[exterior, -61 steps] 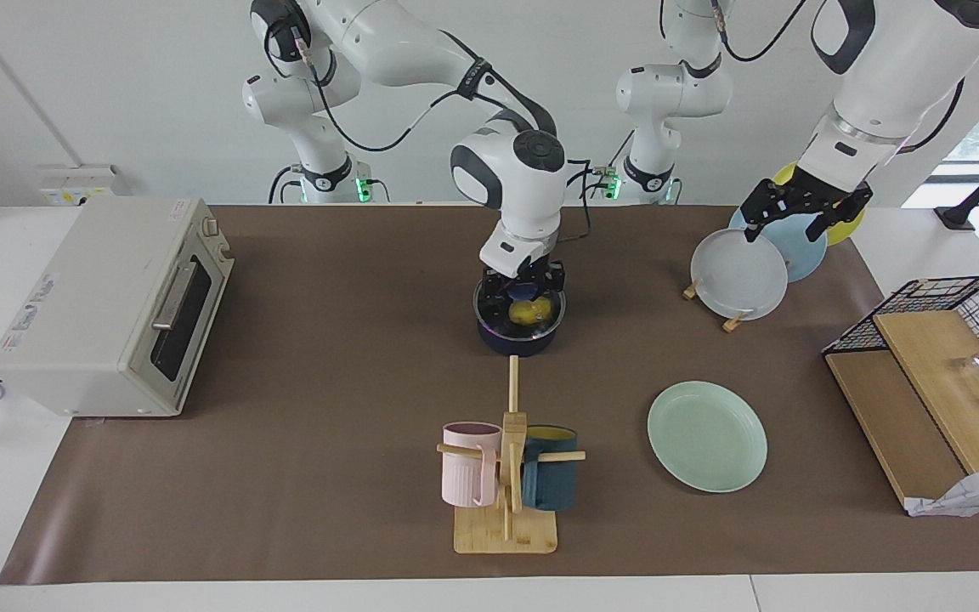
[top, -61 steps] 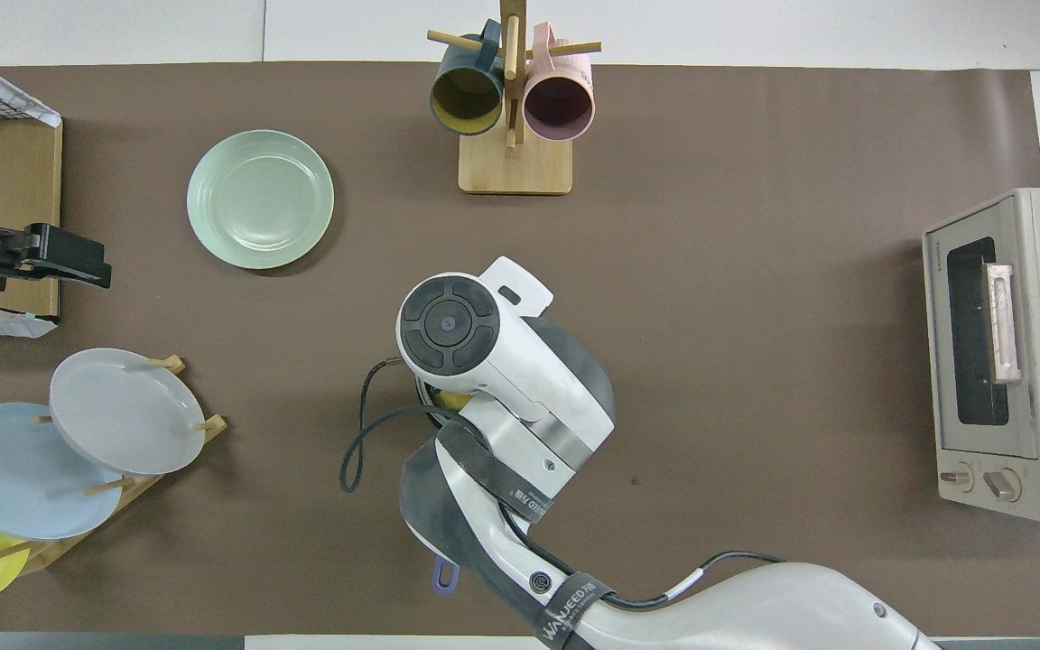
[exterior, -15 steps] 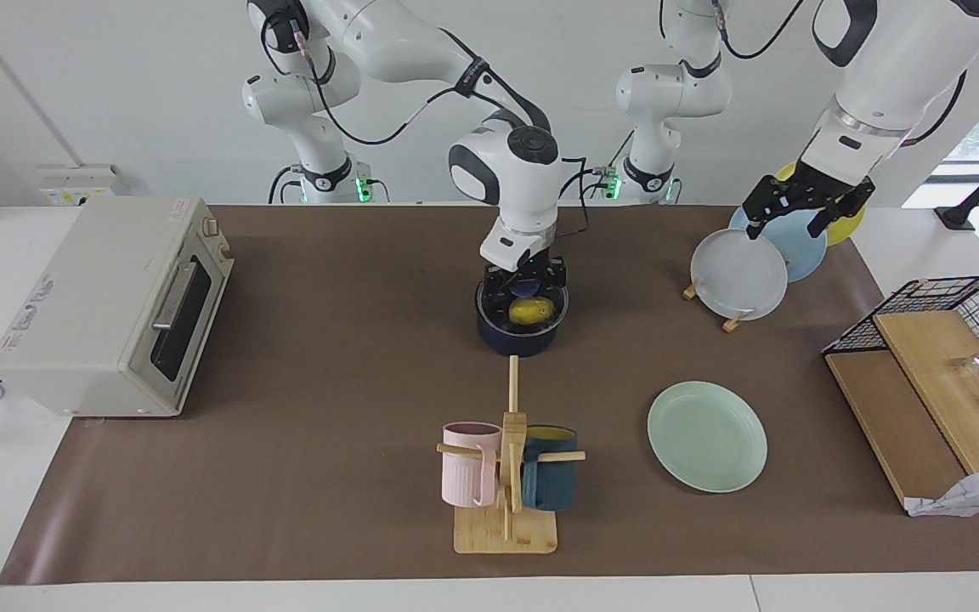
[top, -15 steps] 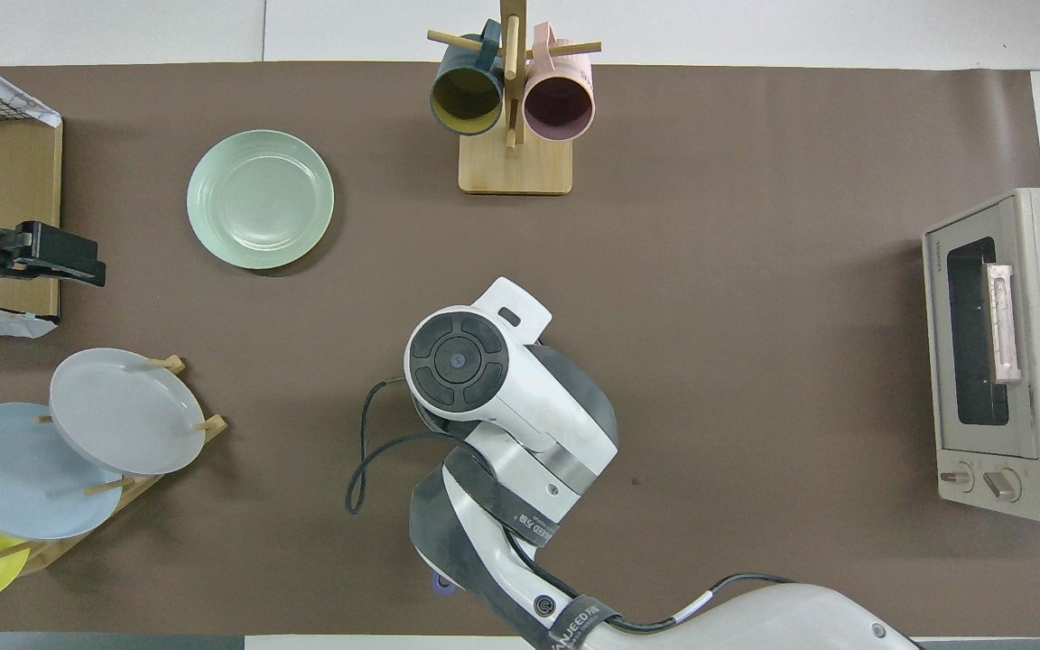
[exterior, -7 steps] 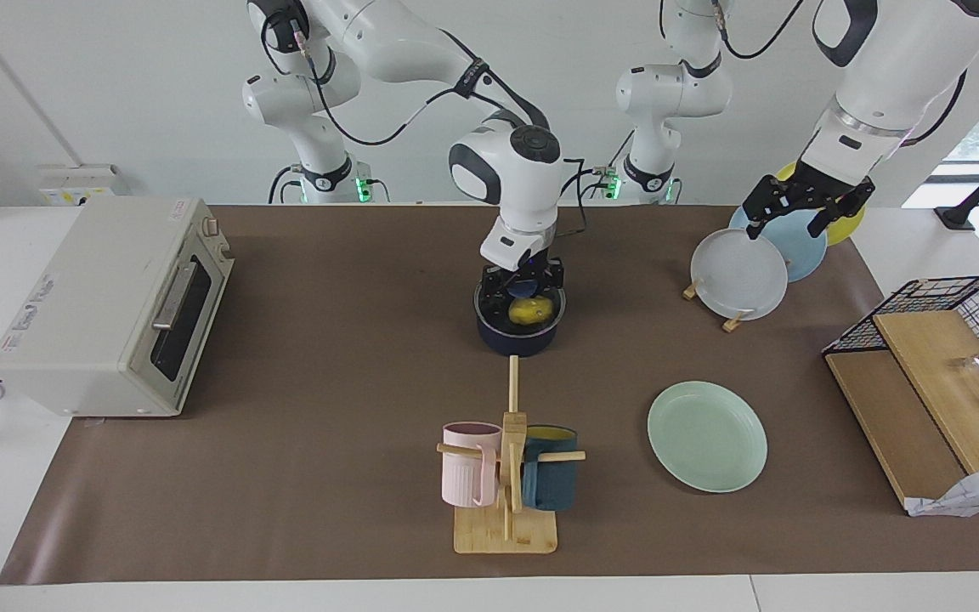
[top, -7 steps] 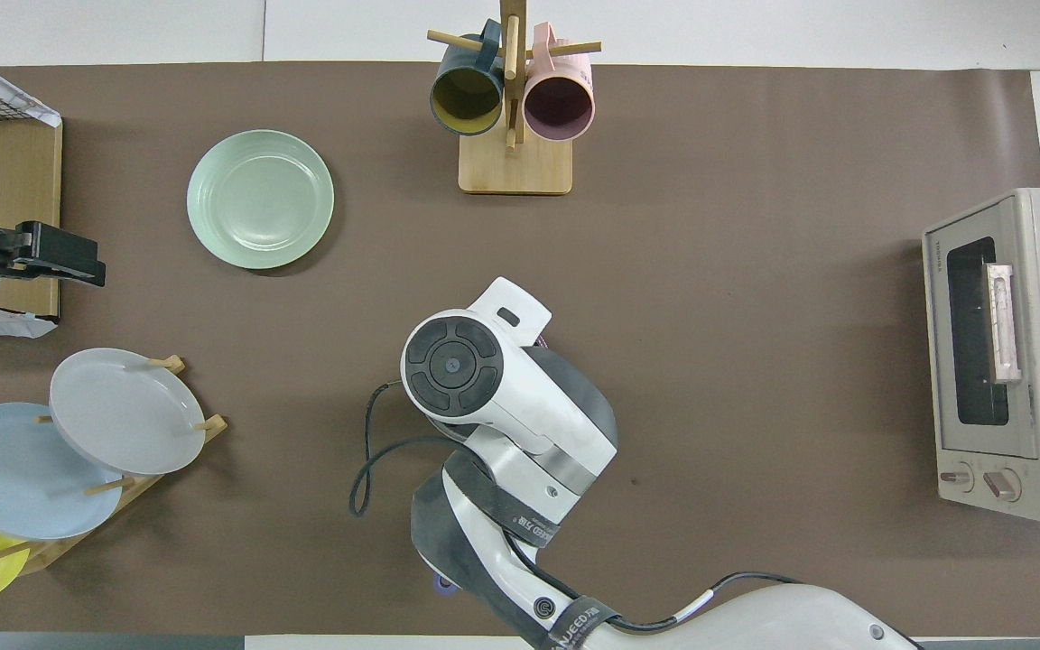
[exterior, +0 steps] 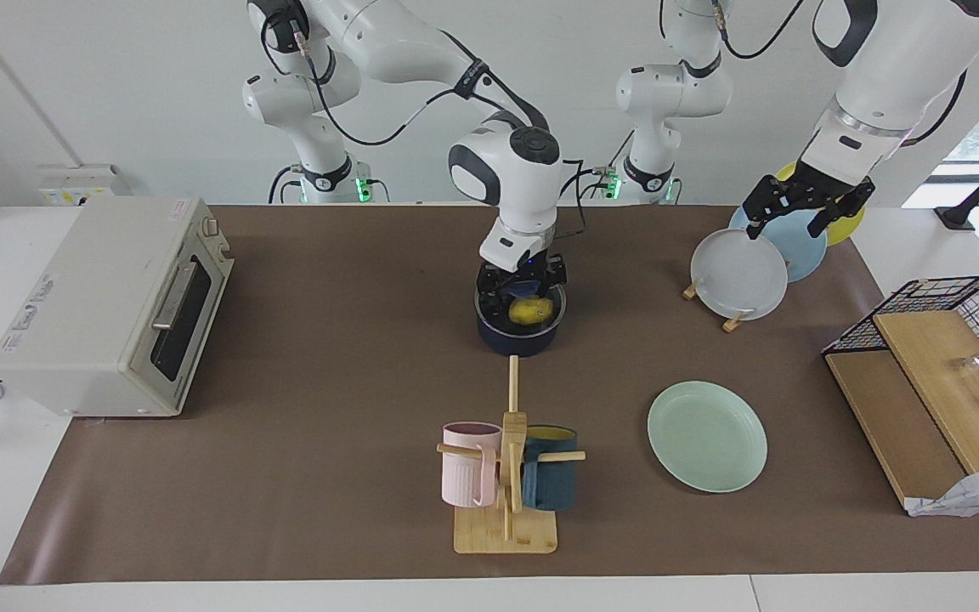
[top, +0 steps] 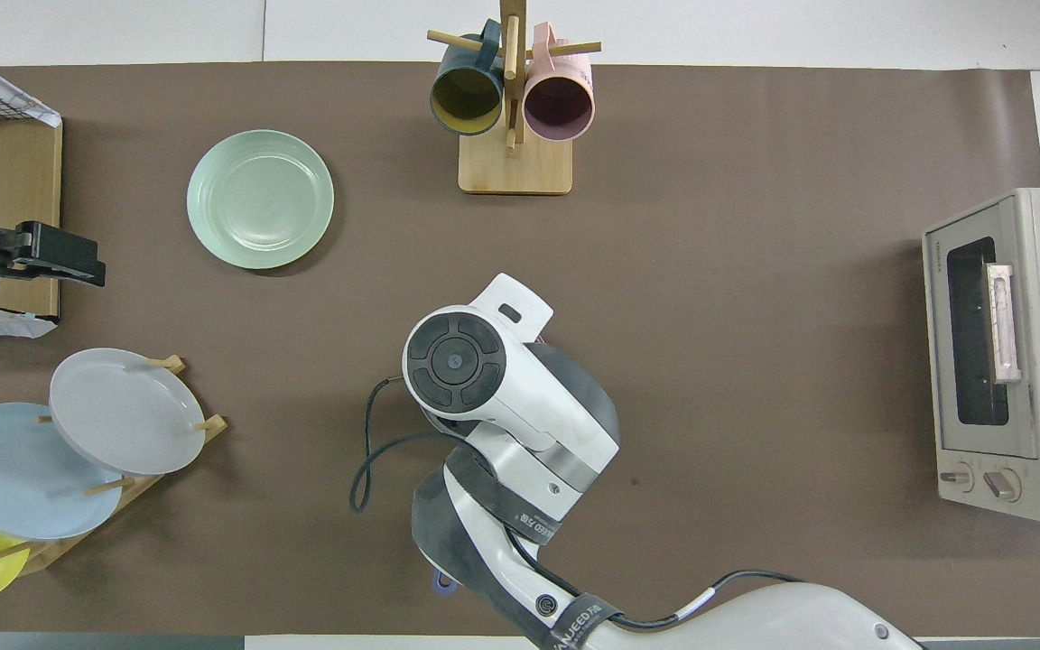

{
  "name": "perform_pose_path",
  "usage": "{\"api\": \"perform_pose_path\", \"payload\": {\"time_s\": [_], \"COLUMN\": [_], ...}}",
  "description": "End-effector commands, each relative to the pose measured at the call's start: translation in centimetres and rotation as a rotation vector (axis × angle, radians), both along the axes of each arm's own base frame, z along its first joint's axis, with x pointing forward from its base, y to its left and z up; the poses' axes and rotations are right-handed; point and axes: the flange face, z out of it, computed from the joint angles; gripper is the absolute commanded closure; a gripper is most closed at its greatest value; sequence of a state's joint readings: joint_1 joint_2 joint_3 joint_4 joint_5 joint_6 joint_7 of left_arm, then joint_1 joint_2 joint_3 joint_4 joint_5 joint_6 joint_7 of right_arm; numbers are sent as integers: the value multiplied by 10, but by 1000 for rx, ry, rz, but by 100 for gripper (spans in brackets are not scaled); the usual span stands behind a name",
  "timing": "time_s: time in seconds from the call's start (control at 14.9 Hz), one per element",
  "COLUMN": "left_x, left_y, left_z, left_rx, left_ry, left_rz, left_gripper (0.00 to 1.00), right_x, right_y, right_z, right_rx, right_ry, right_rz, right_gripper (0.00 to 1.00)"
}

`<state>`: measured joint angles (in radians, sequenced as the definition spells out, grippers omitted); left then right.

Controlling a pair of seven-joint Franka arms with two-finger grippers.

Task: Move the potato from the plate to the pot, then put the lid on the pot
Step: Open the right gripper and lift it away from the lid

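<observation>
Lidded pot holds the potato at mid-table

Facing view: the potato (exterior: 528, 311) lies in the pot (exterior: 517, 337) under the glass lid (exterior: 520, 308), toward the mat's robot-side edge; the right gripper (exterior: 520, 282) sits at the lid's knob, fingers apart, while the left gripper (exterior: 806, 206) waits, jaws spread, over the plate rack (exterior: 732, 321) near the mat's corner. Overhead view: the right arm (top: 502, 397) hides the pot; the plate (top: 260, 199) sits bare toward the mat's edge farthest from the robots.
</observation>
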<state>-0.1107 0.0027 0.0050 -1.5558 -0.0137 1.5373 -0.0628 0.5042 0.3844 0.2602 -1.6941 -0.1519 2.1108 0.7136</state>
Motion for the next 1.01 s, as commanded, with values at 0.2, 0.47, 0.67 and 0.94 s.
{"api": "perform_pose_path", "payload": {"time_s": [0.2,0.47,0.67,0.94], "left_x": [-6,-6,-6,-6], "left_y": [2,2,2,2], "left_z": [3,4,3,3], "left_rx": [6,6,6,6], "left_ry": [1,0,1,1], "left_rz": [14,14,14,14], "left_gripper": [0,0,0,0], "right_x": [32,56,64,54], "right_y": [-34,-107,-199,-299], "right_z": [83,145,185,226], "right_rx": [-2,-17,-42,-53], "right_ry": [-40,-66,8,28], "right_rz": [-65,-110,-62,59], "right_gripper": [0,0,0,0]}}
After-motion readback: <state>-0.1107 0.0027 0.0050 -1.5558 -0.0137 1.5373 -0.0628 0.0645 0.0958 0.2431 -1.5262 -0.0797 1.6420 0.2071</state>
